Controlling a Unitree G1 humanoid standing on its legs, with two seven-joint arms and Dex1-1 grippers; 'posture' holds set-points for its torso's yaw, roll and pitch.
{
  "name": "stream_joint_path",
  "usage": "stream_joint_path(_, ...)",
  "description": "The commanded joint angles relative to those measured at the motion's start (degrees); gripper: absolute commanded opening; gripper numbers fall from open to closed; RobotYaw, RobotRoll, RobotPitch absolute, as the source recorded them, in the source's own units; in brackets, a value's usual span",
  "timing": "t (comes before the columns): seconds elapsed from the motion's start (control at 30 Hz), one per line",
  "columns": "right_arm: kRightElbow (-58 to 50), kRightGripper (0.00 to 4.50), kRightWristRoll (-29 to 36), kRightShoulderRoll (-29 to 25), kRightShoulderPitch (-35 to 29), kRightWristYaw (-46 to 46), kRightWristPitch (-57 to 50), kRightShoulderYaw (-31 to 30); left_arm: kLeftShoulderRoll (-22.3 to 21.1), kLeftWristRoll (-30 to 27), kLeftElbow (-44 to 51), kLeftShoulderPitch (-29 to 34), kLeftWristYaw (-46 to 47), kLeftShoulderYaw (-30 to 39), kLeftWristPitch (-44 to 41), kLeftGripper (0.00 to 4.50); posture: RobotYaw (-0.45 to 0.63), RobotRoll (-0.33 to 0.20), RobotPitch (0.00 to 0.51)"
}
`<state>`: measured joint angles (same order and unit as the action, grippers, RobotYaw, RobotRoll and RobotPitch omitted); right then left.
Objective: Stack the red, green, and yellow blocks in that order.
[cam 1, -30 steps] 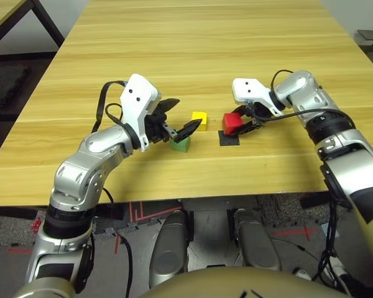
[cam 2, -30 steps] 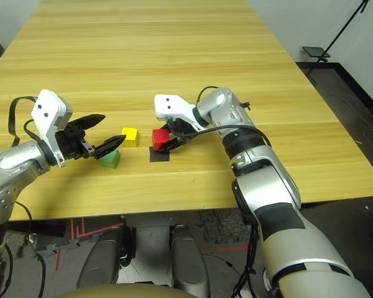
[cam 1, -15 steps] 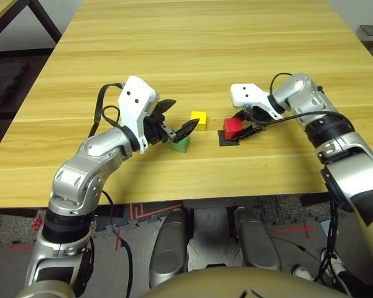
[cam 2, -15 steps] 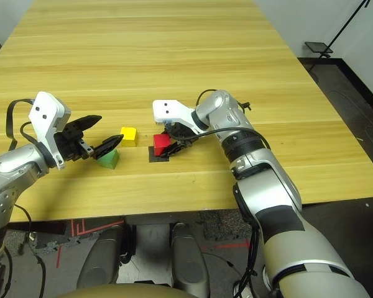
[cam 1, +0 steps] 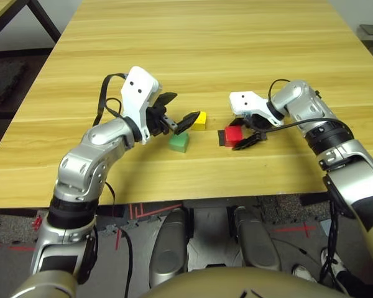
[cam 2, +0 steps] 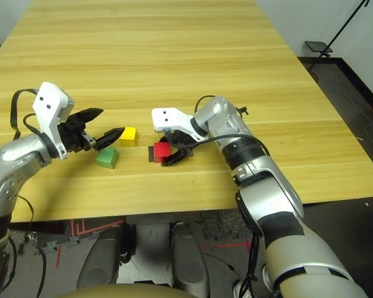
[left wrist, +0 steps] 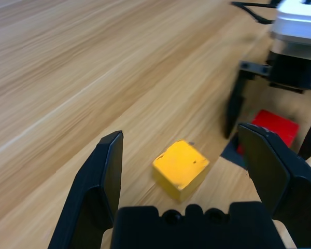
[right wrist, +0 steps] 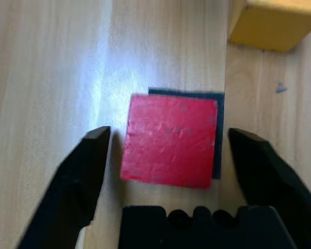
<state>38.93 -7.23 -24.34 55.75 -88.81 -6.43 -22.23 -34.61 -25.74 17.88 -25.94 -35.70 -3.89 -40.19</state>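
1. Nearest, the green block [cam 1: 179, 142] is seen resting on the bench [cam 1: 112, 180], left of the red one and nearer the robot than the yellow. It is held by neither tool.

2. Slightly farther off, the red block [cam 1: 234, 136] is set down on the black patch [right wrist: 219, 135], which is not fully covered: a dark strip is left exposed along two sides.

3. Around that block, the right tool [right wrist: 171, 134] is opened, with a gap left on either side. A second ago the cube was gripped by it and carried over the patch; now the grip is released and the cube is lowered. For the task, the base of the stack can be judged as laid, if red is meant to go at the bottom.

4. Beyond the green block, the left tool [cam 1: 183, 107] is held above the bench with its fingers spread and nothing grasped. Green is probably to be fetched next, once the right tool has been drawn clear; otherwise the two could be knocked together, or the red block nudged farther off the patch.

5. Farthest of the three, the yellow block [cam 1: 199, 121] is found on the bench, between green and red from side to side, untouched and presumably kept for the top.
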Motion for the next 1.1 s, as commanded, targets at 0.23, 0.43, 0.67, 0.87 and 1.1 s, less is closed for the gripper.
stream_joint_path(0.23, 4.33, 4.47, 15.29, -12.34, 8.27, -3.69, -0.54, 3.47, -3.93, 9.47, -24.09, -15.36, -22.03, -9.62, 16.07, 4.50, 0.44, -0.227, 0.121)
stream_joint_path(0.43, 1.47, 4.47, 15.28, -15.01, 6.15, -2.70, -5.18, 7.37, 1.10, 15.96, -43.19, -24.52, -30.78, -13.85, 27.06, 4.50, 0.36, -0.203, 0.105)
stream_joint_path(0.67, -9.86, 4.47, 16.68, -16.80, 0.12, 0.27, -13.50, 10.36, 5.02, 21.18, -56.22, -29.16, -37.44, -15.83, 35.51, 4.50, 0.29, -0.184, 0.099)
stream_joint_path(0.87, -16.10, 4.47, 17.25, -17.71, -3.03, 2.38, -18.24, 11.70, 5.30, 23.35, -60.25, -30.76, -39.43, -14.79, 39.44, 4.50, 0.28, -0.180, 0.096)
stream_joint_path(1.1, -15.56, 4.47, 17.20, -17.40, -3.17, 3.60, -18.92, 11.64, -3.77, 20.22, -42.94, -24.90, -44.62, -11.20, 31.43, 4.50, 0.32, -0.169, 0.094)
